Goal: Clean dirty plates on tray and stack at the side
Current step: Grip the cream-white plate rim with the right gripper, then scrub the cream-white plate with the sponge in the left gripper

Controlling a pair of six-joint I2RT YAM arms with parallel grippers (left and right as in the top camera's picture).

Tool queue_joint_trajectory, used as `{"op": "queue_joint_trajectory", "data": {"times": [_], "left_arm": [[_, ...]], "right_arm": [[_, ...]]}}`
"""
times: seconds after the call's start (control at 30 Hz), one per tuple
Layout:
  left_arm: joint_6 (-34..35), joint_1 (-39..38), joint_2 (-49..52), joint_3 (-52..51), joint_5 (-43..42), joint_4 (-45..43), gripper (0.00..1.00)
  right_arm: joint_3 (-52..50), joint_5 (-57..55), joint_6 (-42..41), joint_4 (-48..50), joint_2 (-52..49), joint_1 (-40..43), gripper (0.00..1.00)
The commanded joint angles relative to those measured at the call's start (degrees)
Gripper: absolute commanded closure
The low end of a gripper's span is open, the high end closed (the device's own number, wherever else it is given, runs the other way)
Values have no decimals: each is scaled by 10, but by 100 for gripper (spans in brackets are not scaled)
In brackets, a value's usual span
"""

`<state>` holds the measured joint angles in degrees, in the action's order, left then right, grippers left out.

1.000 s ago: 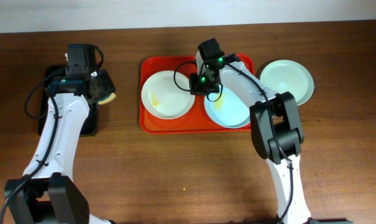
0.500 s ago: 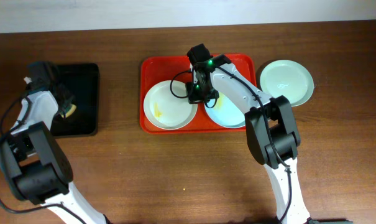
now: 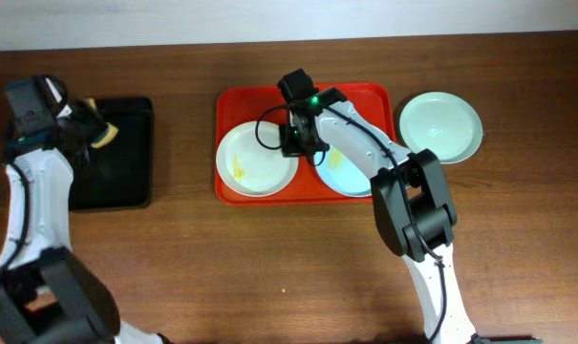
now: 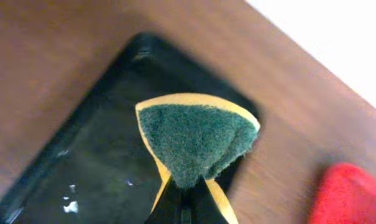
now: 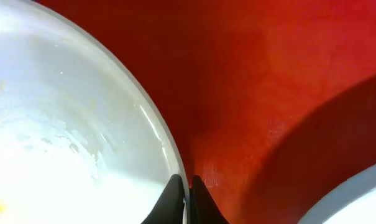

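The red tray (image 3: 269, 97) holds a white plate (image 3: 255, 161) with yellow smears on its left and a pale blue plate (image 3: 357, 172) on its right. A third pale plate (image 3: 441, 124) lies on the table right of the tray. My right gripper (image 3: 295, 143) is shut on the white plate's right rim (image 5: 169, 149), with the red tray floor (image 5: 268, 93) beside it. My left gripper (image 3: 90, 129) is shut on a folded yellow and green sponge (image 4: 197, 140) above the black tray (image 4: 82, 168).
The black tray (image 3: 117, 172) lies at the far left of the wooden table (image 3: 269, 268). The right arm reaches across the red tray's middle.
My left arm has swung outward and carried the sponge over the black tray's upper part. My right gripper has shifted slightly toward me with the white plate's rim, dragging that plate slightly nearer.
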<state>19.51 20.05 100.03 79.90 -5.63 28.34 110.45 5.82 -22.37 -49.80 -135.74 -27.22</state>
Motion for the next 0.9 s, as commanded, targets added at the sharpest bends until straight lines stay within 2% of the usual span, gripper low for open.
{"op": "queue_joint_trajectory", "data": {"times": [0.0, 0.03, 0.07, 0.1, 0.13, 0.2, 0.23, 0.27, 0.3, 0.33, 0.4, 0.5, 0.63, 0.87], "left_arm": [[-7, -44, -4, 4, -86, 36, 100], [-7, -66, -4, 4, -86, 43, 100], [-7, -87, -4, 4, -85, 45, 100], [-7, -113, -4, 4, -85, 48, 100], [-7, -133, -4, 4, -83, 48, 100], [-7, -162, -4, 4, -81, 48, 100], [-7, -176, -4, 4, -81, 50, 100], [-7, -189, -4, 4, -81, 54, 100], [-7, -198, -4, 4, -81, 59, 100], [-7, -213, -4, 4, -81, 68, 100], [-7, -241, -3, -2, -81, 69, 100], [-7, -284, 15, -9, -81, 52, 100], [7, -316, 80, -9, -79, 6, 100], [24, -323, 164, -9, -46, -61, 100]], "right_arm": [[-9, -29, -52, 6, -9, -5, 96], [-9, -25, -45, 6, -9, -5, 94], [-7, -24, -18, 16, -9, -2, 80], [3, -25, 35, 22, -9, 5, 61], [13, -25, 83, 28, -9, 14, 52], [14, -24, 163, 62, -10, 26, 44], [14, -24, 176, 72, -13, 26, 43], [13, -24, 188, 83, -16, 26, 44], [12, -25, 192, 93, -19, 25, 50], [12, -24, 192, 104, -23, 26, 69], [12, -16, 186, 102, -24, 26, 96], [12, 2, 121, 88, -24, 25, 96], [12, 30, 79, 50, -24, 25, 96], [12, 30, 72, 30, -24, 25, 96]]}}
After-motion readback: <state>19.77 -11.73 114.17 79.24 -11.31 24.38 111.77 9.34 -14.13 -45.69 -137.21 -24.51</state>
